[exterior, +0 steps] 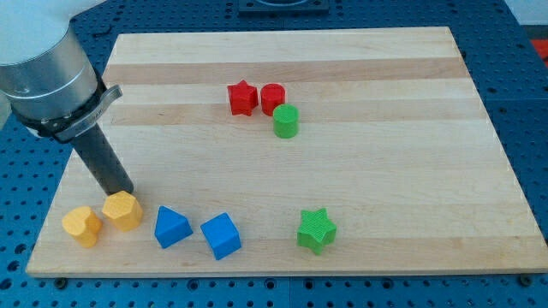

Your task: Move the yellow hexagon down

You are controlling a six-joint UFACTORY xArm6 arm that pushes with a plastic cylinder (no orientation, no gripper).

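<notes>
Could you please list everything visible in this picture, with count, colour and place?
board: 1, light wood, fills most of the view
red star: 1, red, upper middle
red cylinder: 1, red, just right of the red star
green cylinder: 1, green, below-right of the red cylinder
green star: 1, green, lower middle-right
blue cube: 1, blue, lower middle
blue triangle: 1, blue, left of the blue cube
yellow hexagon: 1, yellow, lower left
yellow heart: 1, yellow, left of the hexagon
my tip: 1, dark rod end, at the hexagon's upper edge
</notes>
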